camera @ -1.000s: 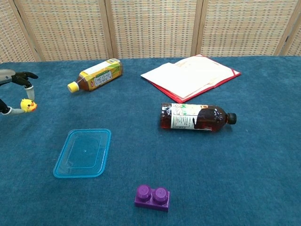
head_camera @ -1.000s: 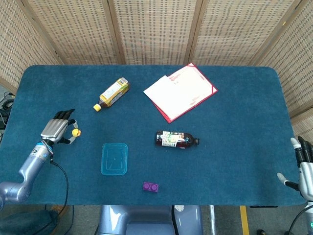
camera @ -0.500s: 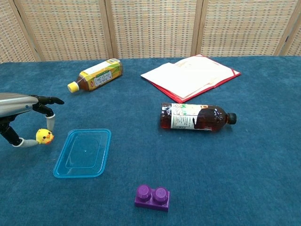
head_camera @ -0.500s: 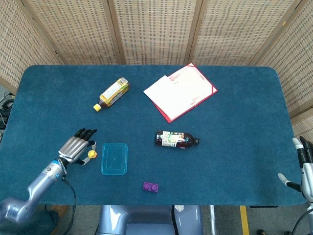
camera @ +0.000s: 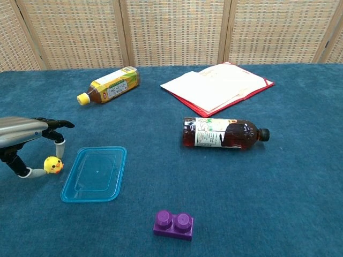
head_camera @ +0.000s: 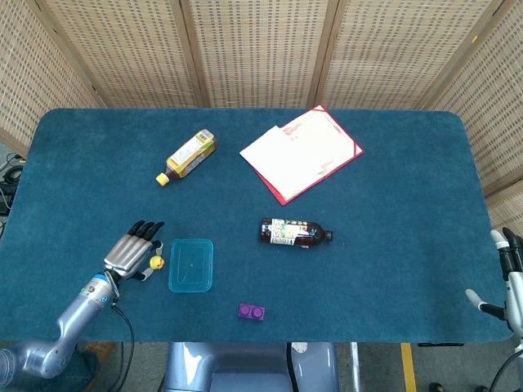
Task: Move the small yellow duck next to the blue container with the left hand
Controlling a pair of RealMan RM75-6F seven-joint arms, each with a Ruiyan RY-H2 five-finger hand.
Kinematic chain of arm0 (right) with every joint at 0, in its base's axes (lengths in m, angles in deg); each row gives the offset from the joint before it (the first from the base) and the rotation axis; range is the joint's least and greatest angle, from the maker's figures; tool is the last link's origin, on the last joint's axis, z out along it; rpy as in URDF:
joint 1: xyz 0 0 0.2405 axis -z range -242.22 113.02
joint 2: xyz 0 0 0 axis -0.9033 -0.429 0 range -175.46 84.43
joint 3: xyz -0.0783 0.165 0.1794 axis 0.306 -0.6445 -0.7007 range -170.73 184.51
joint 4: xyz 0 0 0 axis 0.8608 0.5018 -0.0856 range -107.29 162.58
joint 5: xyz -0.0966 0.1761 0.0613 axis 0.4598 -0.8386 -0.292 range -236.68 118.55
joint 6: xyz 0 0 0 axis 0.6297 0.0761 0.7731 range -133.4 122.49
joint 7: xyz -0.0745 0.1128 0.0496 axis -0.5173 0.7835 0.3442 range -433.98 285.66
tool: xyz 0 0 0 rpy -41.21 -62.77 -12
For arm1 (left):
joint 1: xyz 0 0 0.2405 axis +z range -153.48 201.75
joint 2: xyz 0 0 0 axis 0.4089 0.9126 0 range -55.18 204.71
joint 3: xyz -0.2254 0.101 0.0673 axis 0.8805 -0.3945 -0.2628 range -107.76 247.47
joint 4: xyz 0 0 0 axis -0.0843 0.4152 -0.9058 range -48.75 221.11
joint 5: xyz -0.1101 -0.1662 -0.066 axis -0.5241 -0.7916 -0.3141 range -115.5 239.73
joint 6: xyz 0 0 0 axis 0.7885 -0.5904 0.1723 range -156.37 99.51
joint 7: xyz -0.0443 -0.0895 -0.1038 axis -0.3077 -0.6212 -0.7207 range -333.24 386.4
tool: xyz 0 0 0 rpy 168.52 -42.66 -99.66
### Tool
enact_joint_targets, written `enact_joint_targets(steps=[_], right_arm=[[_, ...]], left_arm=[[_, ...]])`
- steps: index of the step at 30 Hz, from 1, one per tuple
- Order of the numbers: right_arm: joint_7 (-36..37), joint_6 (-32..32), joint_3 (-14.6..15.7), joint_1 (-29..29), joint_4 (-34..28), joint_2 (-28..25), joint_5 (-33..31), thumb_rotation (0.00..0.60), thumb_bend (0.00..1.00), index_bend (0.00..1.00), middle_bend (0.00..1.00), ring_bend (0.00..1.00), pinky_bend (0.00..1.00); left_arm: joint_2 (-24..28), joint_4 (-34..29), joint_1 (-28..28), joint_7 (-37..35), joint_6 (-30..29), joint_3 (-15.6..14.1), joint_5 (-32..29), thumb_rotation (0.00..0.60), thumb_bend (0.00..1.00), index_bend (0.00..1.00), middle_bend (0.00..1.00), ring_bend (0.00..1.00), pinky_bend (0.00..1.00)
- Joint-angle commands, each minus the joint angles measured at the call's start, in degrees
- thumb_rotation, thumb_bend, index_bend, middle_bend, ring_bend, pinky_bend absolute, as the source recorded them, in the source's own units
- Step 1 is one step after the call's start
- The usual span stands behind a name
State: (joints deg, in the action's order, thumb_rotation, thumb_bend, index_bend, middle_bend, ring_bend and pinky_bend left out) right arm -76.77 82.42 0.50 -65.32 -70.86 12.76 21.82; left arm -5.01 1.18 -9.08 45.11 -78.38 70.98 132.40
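On the left of the blue-carpeted desk (head_camera: 392,212), the left hand (head_camera: 129,255) pinches the small yellow duck (camera: 52,165) between thumb and a finger, the rest of its fingers spread. The duck sits low, just beside the left edge of the shallow clear-blue plastic container (camera: 96,173); whether it touches the desk I cannot tell. One duck, one container. Two bottles lie on their sides: a yellow-labelled tea bottle with yellow cap (head_camera: 188,156) at far left, and a dark-liquid bottle with black cap (head_camera: 296,233) in the middle. One red folder holding white papers (head_camera: 302,152) lies far right of centre. One purple two-stud brick (camera: 173,224) sits near. The right hand (head_camera: 508,278) hangs at the near right edge, grasping nothing, fingers released.
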Motion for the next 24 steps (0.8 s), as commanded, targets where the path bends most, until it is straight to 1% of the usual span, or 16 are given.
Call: enact_joint_targets(steps=[1, 2, 4, 6, 8, 11, 13, 15, 16, 18, 19, 20, 22, 23, 24], right_arm=[[0.2, 0.1, 0.0, 0.1, -0.1, -0.1, 0.0, 0.600, 0.00, 0.01, 0.00, 0.00, 0.00], [0.2, 0.1, 0.0, 0.1, -0.1, -0.1, 0.0, 0.600, 0.00, 0.01, 0.00, 0.00, 0.00], [0.2, 0.1, 0.0, 0.1, -0.1, -0.1, 0.1, 0.600, 0.00, 0.01, 0.00, 0.00, 0.00], [0.4, 0.2, 0.0, 0.2, -0.2, -0.3, 0.2, 0.600, 0.00, 0.01, 0.00, 0.00, 0.00], [0.6, 0.3, 0.0, 0.2, -0.3, -0.4, 0.3, 0.600, 0.00, 0.01, 0.00, 0.00, 0.00], [0.9, 0.5, 0.1, 0.3, -0.5, -0.6, 0.5, 0.600, 0.00, 0.01, 0.00, 0.00, 0.00], [1.2, 0.6, 0.1, 0.4, -0.6, -0.7, 0.7, 0.600, 0.00, 0.01, 0.00, 0.00, 0.00], [1.3, 0.7, 0.2, 0.5, -0.6, -0.8, 0.8, 0.600, 0.00, 0.01, 0.00, 0.00, 0.00], [1.4, 0.8, 0.2, 0.5, -0.7, -0.9, 0.8, 0.600, 0.00, 0.01, 0.00, 0.00, 0.00], [1.7, 1.1, 0.2, 0.7, -0.8, -1.1, 1.1, 0.600, 0.00, 0.01, 0.00, 0.00, 0.00], [1.8, 1.3, 0.2, 0.7, -0.9, -1.2, 1.3, 0.600, 0.00, 0.01, 0.00, 0.00, 0.00], [1.9, 1.4, 0.3, 0.8, -0.9, -1.2, 1.4, 0.600, 0.00, 0.01, 0.00, 0.00, 0.00], [2.1, 1.6, 0.3, 0.9, -0.9, -1.3, 1.6, 0.600, 0.00, 0.01, 0.00, 0.00, 0.00], [2.2, 1.8, 0.3, 0.9, -0.8, -1.4, 1.7, 0.600, 0.00, 0.01, 0.00, 0.00, 0.00], [2.2, 1.8, 0.3, 1.0, -0.8, -1.4, 1.7, 0.600, 0.00, 0.01, 0.00, 0.00, 0.00]], left_arm=[[-0.1, -0.1, 0.0, 0.0, -0.3, 0.0, -0.1, 0.600, 0.28, 0.42, 0.00, 0.00, 0.00], [-0.1, -0.2, 0.0, 0.1, -0.4, 0.0, -0.2, 0.600, 0.26, 0.38, 0.00, 0.00, 0.00], [0.2, -0.6, 0.0, 0.3, -0.6, 0.0, -0.2, 0.600, 0.18, 0.27, 0.00, 0.00, 0.00], [1.3, -1.7, 0.2, 0.4, -1.0, -0.1, -0.4, 0.600, 0.15, 0.25, 0.00, 0.00, 0.00], [2.8, -3.3, 0.4, 0.5, -1.7, 0.0, -0.5, 0.600, 0.14, 0.24, 0.00, 0.00, 0.00], [5.7, -6.4, 1.2, -0.4, -3.7, 0.7, -0.6, 0.600, 0.13, 0.19, 0.00, 0.00, 0.00], [7.7, -8.5, 2.0, -1.8, -5.9, 1.4, -0.1, 0.600, 0.13, 0.10, 0.00, 0.00, 0.00], [9.6, -10.5, 3.1, -3.4, -8.2, 1.7, 1.0, 0.600, 0.13, 0.02, 0.00, 0.00, 0.00], [10.7, -11.6, 3.9, -4.6, -9.8, 1.9, 1.7, 0.600, 0.13, 0.00, 0.00, 0.00, 0.00], [13.1, -13.8, 6.5, -7.8, -14.6, 2.1, 3.9, 0.600, 0.12, 0.00, 0.00, 0.00, 0.00], [13.9, -14.7, 8.3, -9.1, -17.9, 2.3, 4.5, 0.600, 0.12, 0.00, 0.00, 0.00, 0.00], [14.2, -15.0, 9.5, -9.7, -19.9, 2.1, 5.2, 0.600, 0.11, 0.00, 0.00, 0.00, 0.00], [14.4, -16.1, 13.3, -9.5, -26.2, 1.9, 5.3, 0.600, 0.09, 0.00, 0.00, 0.00, 0.00], [14.0, -16.3, 15.3, -8.1, -29.8, 1.6, 5.6, 0.600, 0.09, 0.00, 0.00, 0.00, 0.00], [13.7, -16.3, 16.1, -7.4, -31.2, 1.4, 5.8, 0.600, 0.08, 0.00, 0.00, 0.00, 0.00]])
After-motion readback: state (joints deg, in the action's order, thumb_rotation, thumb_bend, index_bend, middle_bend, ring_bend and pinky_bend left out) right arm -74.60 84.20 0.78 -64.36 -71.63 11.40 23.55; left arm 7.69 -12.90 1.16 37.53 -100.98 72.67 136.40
